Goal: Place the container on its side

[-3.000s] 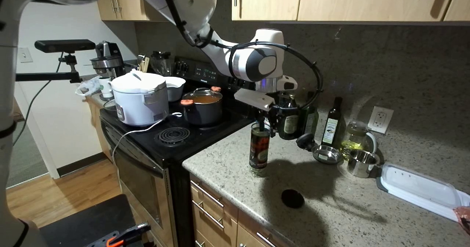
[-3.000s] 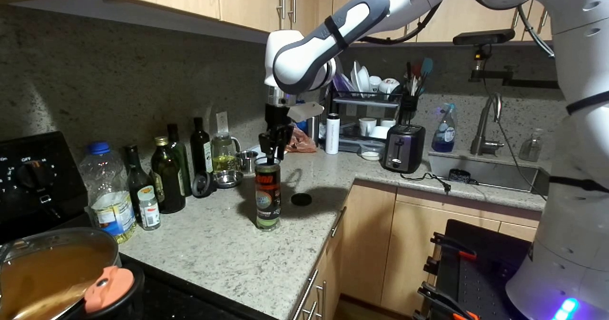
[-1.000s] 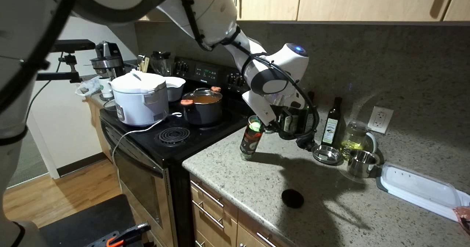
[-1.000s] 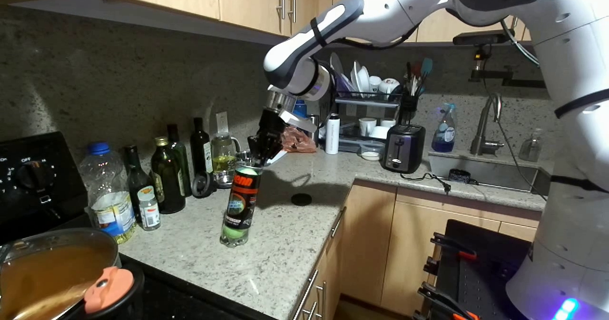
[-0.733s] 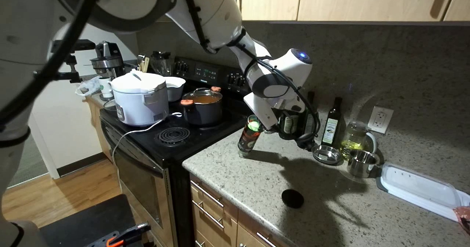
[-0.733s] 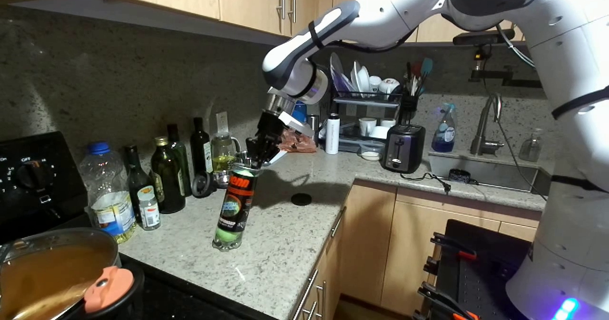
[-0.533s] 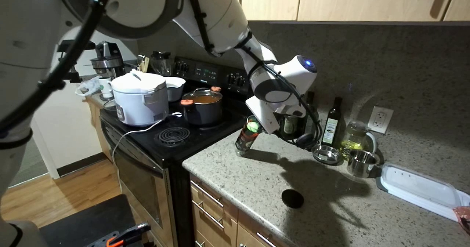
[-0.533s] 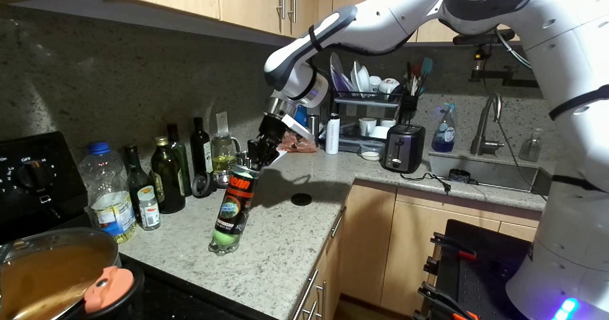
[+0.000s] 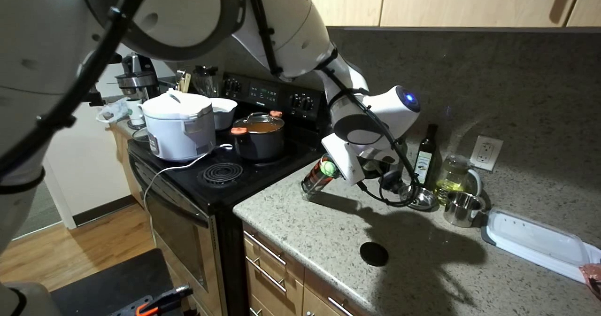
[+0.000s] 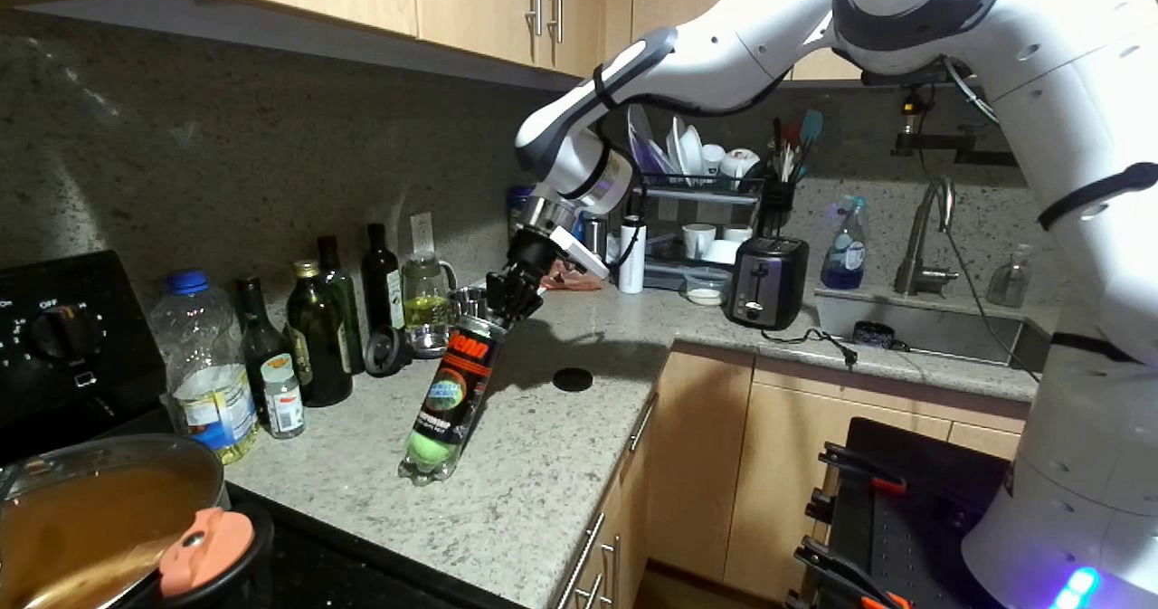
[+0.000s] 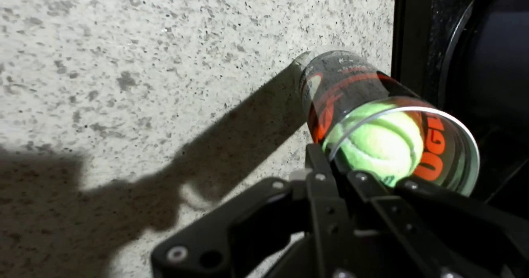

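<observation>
Same countertop (image 10: pixel 534 464) in both exterior views, from farther back, toward stove (image 9: pixel 188 231) and sink (image 10: pixel 941 333); wrist view close above container (image 11: pixel 359 90).

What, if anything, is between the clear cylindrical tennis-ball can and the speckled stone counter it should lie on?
Nothing visible blocks it: the black gripper pinches the rim of the tilted can, with the counter beneath.

A clear, tube-shaped container (image 10: pixel 450 394) wrapped in black and red-orange is leaning well off upright, its base touching a speckled countertop (image 10: pixel 344 464). A green tennis ball (image 11: pixel 384 146) is showing in its open upper end, a second ball (image 10: pixel 429 450) near the bottom.
</observation>
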